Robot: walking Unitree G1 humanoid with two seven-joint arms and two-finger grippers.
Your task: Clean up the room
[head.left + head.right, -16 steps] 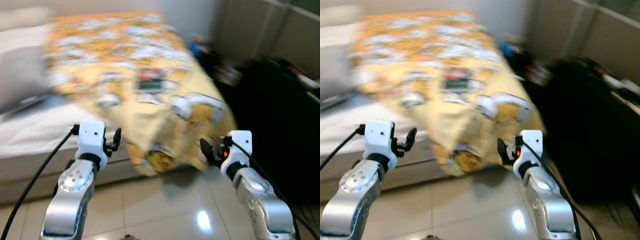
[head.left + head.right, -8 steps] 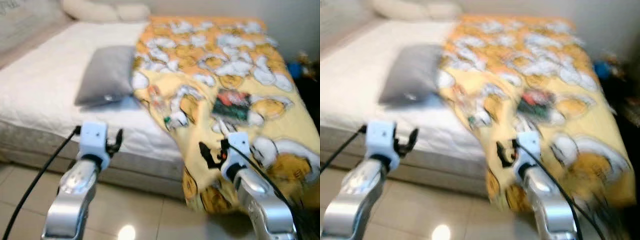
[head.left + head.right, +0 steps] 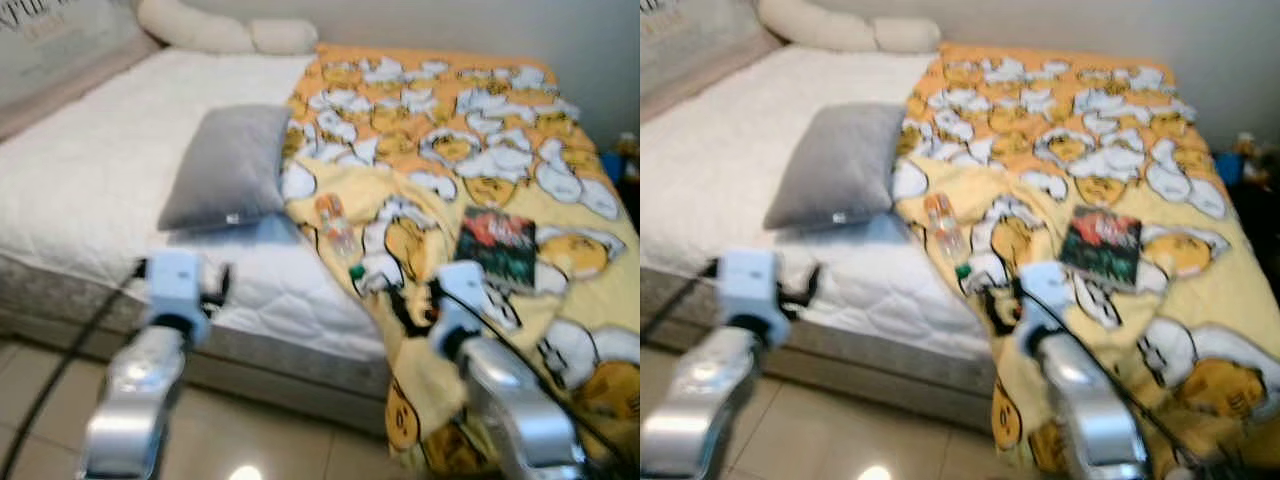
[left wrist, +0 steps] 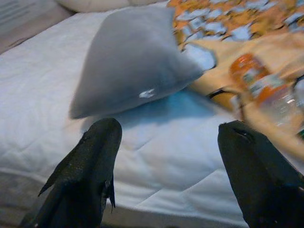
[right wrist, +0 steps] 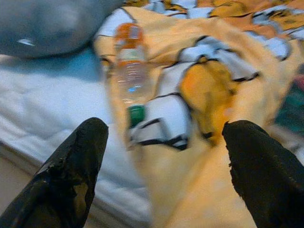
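A clear plastic bottle point(image 3: 338, 232) with an orange label and a green cap lies on the yellow cartoon-print blanket point(image 3: 480, 130) near the bed's front edge. A dark book point(image 3: 497, 245) lies on the blanket to its right. A grey pillow point(image 3: 230, 165) rests on the white mattress point(image 3: 90, 170) to its left. My left gripper point(image 3: 218, 284) is held up in front of the bed's edge, below the pillow, open and empty. My right gripper point(image 3: 400, 305) is open and empty, just short of the bottle point(image 5: 130, 71), whose green cap points toward it.
Cream pillows point(image 3: 225, 35) lie at the head of the bed by the wall. The blanket hangs over the bed's front corner down to the tiled floor point(image 3: 250, 440). A blue thing point(image 3: 1230, 165) shows past the bed's right side.
The camera has swung left, from the dark furniture beside the bed to the bed itself. Both arms stay raised in front, fingers apart. The bottle and the whole pillow have come into view.
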